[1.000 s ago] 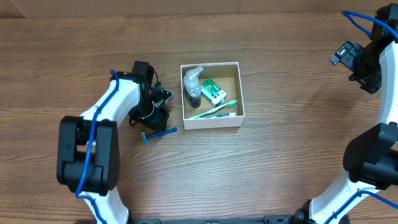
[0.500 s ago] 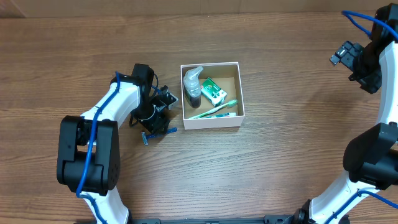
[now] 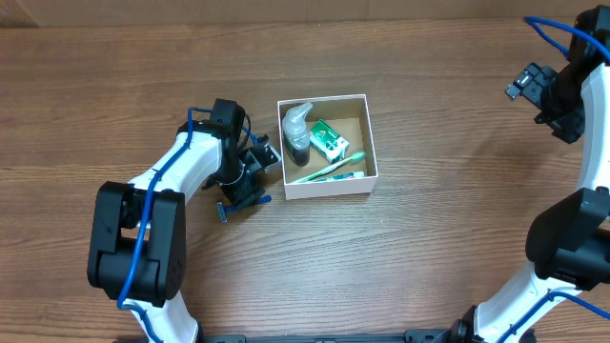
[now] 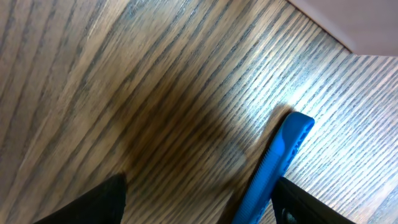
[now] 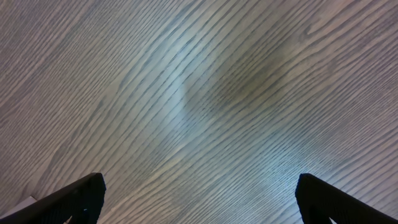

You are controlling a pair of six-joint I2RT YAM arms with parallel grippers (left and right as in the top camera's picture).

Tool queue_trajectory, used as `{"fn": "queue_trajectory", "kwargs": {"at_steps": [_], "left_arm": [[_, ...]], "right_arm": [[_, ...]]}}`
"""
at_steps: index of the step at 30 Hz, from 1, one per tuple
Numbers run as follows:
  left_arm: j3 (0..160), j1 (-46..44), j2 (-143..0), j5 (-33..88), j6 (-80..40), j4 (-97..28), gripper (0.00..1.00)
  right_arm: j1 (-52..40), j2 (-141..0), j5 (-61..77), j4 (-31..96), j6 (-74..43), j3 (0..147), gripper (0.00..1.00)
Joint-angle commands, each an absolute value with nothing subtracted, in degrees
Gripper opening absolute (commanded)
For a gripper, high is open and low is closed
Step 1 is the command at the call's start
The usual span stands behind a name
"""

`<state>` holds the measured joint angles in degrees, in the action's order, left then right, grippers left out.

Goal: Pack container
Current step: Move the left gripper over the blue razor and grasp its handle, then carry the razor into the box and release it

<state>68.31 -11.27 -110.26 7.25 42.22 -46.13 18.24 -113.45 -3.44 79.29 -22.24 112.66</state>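
Observation:
The container [image 3: 370, 143], a white square box with a brown inside, sits mid-table. It holds a grey-capped bottle [image 3: 296, 130], a green and white packet [image 3: 327, 139] and a green toothbrush [image 3: 329, 170]. A blue razor [image 3: 229, 208] lies on the table left of the box, partly under my left gripper [image 3: 250, 181]. In the left wrist view the razor's blue handle [image 4: 273, 165] lies between the open fingers, close to the right finger. My left gripper is open. My right gripper [image 3: 545, 95] is open and empty at the far right, over bare wood.
A white corner of the box [image 4: 367, 25] shows at the top right of the left wrist view. The table is brown wood [image 3: 429, 248]. The right wrist view shows wood grain [image 5: 199, 93] and a white corner of the box at the bottom left.
My left gripper has moved right, toward the box, and now covers more of the razor. The right arm has not moved.

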Motion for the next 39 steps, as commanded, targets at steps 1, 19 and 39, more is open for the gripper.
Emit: {"fn": "queue_trajectory", "kwargs": {"at_steps": [1, 19, 39], "left_arm": [[65.01, -11.33, -115.09, 1.08, 42.85, -46.57, 0.75], [64.95, -11.46, -115.09, 7.42, 30.33, -50.50, 0.21], [98.78, -10.09, -115.07, 5.13, 13.04, -67.59, 0.04]], "right_arm": [[18.02, -113.12, -4.45, 79.15, -22.57, 112.84, 1.00], [18.02, -113.12, -4.45, 79.13, -22.59, 112.84, 1.00], [18.02, -113.12, -4.45, 79.15, -22.57, 112.84, 1.00]]}}
